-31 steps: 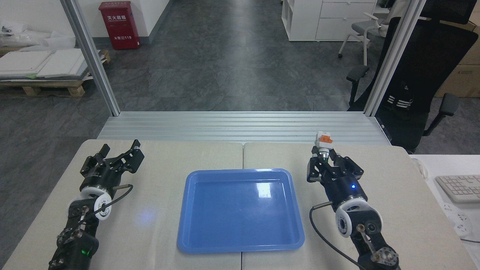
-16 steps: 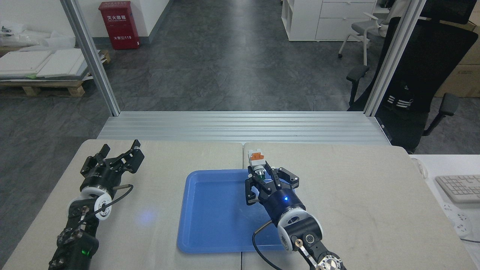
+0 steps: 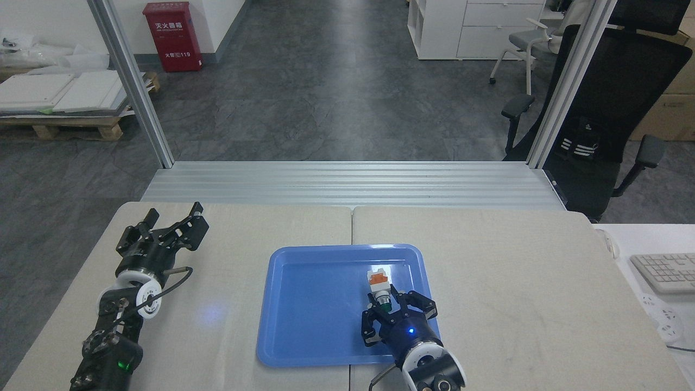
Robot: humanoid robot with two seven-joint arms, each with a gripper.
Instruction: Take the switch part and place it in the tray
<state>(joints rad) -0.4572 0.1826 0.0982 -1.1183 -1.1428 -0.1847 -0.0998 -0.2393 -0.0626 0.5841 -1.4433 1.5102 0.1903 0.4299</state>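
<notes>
Now the right gripper (image 3: 386, 310) is over the near right part of the tray (image 3: 304, 260), pinching the switch part (image 3: 379, 288) by its green-tipped end; orange-red block and white body point away from me, toward the tray's far rim. Change over the last second: the part was carried from the right half of the table (image 3: 516, 255), past the tray's far edge, and drawn back and inward to the tray's interior. It now looks lower over the blue floor, though whether it touches cannot be told from this angle. Fingers remain closed on it; not released. Left gripper (image 3: 172, 227) unchanged on the left side of the table, well apart from the tray, fingers spread, holding nothing. Judgement: transport is essentially done, and the task sits at the lowering step. What remains is settling the part onto the tray floor, opening the fingers, withdrawing clear. Risk: the cylindrical end may roll on the glossy surface, though the raised rim should contain it.
</notes>
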